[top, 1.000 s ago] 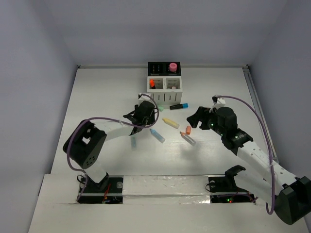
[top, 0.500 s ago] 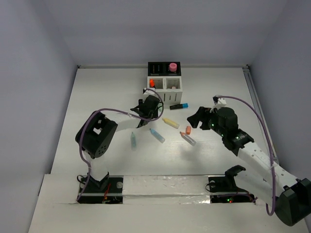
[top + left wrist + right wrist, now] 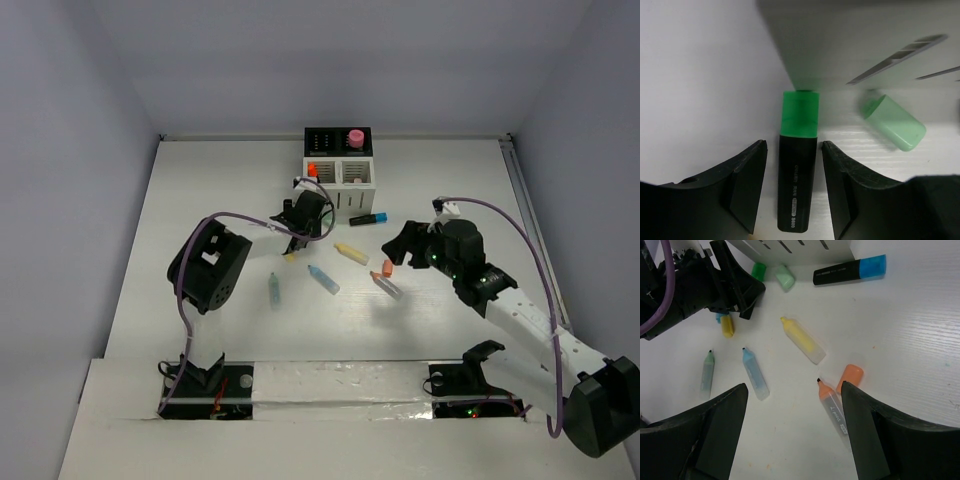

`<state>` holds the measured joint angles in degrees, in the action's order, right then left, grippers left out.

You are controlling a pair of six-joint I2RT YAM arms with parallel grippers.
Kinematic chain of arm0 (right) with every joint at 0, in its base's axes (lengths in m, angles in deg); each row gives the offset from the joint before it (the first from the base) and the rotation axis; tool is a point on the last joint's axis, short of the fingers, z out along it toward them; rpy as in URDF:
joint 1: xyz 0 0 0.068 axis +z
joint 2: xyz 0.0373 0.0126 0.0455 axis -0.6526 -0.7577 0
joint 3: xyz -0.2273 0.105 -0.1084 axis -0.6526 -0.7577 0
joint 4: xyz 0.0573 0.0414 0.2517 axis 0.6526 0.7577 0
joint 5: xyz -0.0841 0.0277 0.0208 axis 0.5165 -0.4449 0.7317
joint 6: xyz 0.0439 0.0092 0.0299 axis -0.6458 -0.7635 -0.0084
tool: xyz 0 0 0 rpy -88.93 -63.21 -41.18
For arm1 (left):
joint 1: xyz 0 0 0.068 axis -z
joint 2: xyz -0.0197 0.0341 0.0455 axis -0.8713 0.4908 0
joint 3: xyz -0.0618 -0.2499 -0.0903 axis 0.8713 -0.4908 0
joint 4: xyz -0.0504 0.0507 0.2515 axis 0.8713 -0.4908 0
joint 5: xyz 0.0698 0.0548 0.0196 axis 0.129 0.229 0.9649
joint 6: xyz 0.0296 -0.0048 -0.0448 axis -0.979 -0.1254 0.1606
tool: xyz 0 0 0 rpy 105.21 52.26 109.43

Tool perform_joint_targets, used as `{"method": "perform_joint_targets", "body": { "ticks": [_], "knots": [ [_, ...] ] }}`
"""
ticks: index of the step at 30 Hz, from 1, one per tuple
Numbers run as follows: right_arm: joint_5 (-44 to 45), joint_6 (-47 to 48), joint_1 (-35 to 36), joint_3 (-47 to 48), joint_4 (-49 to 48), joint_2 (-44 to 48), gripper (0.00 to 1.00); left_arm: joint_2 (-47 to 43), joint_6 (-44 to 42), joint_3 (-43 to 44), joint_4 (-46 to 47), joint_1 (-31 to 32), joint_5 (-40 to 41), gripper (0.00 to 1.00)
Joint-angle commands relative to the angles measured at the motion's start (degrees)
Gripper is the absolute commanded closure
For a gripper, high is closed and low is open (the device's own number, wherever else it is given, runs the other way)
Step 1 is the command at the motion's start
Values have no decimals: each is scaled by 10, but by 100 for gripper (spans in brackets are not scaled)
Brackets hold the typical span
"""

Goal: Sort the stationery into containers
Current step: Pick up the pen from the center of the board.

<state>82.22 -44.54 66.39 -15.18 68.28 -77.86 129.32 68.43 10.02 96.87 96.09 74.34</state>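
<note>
- Top view: the left claw (image 3: 308,208) has crept up-frame since a second ago and now sits just below the organizer (image 3: 338,174). The right claw (image 3: 402,245) has barely shifted, beside the orange highlighter (image 3: 387,286) at centre.
- Left wrist: jaws released, astride a green-capped marker (image 3: 797,170) at centre, its cap against the organizer's wall.
- Right wrist: jaws released, holding nothing. A yellow highlighter (image 3: 802,341) lies mid-frame.

Left wrist view: the white slatted organizer wall (image 3: 855,45) is blurred and is cut off by the upper and right edges.

Right wrist view: the black marker with a green cap (image 3: 758,271) shows its cap and the end of its barrel, upper left. The left gripper (image 3: 753,299) hides the rest of the barrel and part of a small yellow item (image 3: 727,326).

Top view: the contents of the black compartments (image 3: 325,139) are too small to tell.
</note>
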Motion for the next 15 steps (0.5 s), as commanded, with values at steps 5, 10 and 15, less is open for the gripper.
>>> {"method": "perform_joint_targets", "body": {
  "ticks": [5, 10, 15],
  "knots": [
    [-6, -3, 6, 7, -31, 0, 19, 13, -12, 29, 15, -13, -12, 61],
    [-6, -4, 6, 7, -32, 2, 19, 11, -7, 16, 26, -13, -15, 85],
    [-7, -4, 6, 5, -32, 1, 19, -27, 4, -28, 34, -13, -23, 98]
  ]
}}
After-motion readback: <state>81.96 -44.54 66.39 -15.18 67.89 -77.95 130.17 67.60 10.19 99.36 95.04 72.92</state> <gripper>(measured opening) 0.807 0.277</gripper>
